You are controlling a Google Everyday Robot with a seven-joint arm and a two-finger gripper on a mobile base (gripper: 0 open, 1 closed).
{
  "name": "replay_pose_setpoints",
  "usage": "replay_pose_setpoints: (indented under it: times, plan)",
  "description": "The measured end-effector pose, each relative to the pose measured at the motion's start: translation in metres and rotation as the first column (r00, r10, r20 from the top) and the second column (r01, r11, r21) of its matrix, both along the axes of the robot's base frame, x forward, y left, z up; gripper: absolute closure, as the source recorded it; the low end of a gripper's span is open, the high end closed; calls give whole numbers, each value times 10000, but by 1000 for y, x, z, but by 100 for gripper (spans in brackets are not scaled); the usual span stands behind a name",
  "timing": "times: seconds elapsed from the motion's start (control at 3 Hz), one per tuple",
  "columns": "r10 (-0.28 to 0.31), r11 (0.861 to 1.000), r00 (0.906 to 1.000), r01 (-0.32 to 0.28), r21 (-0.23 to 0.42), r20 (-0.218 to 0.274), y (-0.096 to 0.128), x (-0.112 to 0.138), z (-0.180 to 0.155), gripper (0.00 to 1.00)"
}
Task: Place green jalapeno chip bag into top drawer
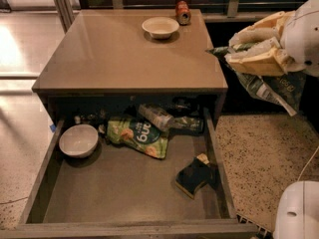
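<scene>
Beside table [124, 59], claw [232, 50] clamps chip bag [265, 87]

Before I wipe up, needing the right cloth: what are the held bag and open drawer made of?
Green jalapeno chip bag, in the gripper right of the table: likely thin foil, crinkled with glints. Top drawer: probably matte wood or laminate, dull grey-brown, no shine.

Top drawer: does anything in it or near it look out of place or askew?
Yes. The green jalapeno chip bag hangs crumpled from the gripper, right of the table, outside the top drawer. Inside, a bottle lies on its side, and a sponge sits tilted by the right wall.
</scene>
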State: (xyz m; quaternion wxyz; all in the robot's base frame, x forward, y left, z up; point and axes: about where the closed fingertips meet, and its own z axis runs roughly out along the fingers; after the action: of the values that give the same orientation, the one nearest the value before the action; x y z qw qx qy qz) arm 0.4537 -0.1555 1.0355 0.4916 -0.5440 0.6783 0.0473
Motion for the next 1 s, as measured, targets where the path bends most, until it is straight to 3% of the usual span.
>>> replay_pose_setpoints:
  times: [0.67,1.0]
  plan:
    - [589,9930,9964,-522,-1061,608,40,-1,3,100]
    - [837,9876,9938,-729,-1390,735,50,-6,2,100]
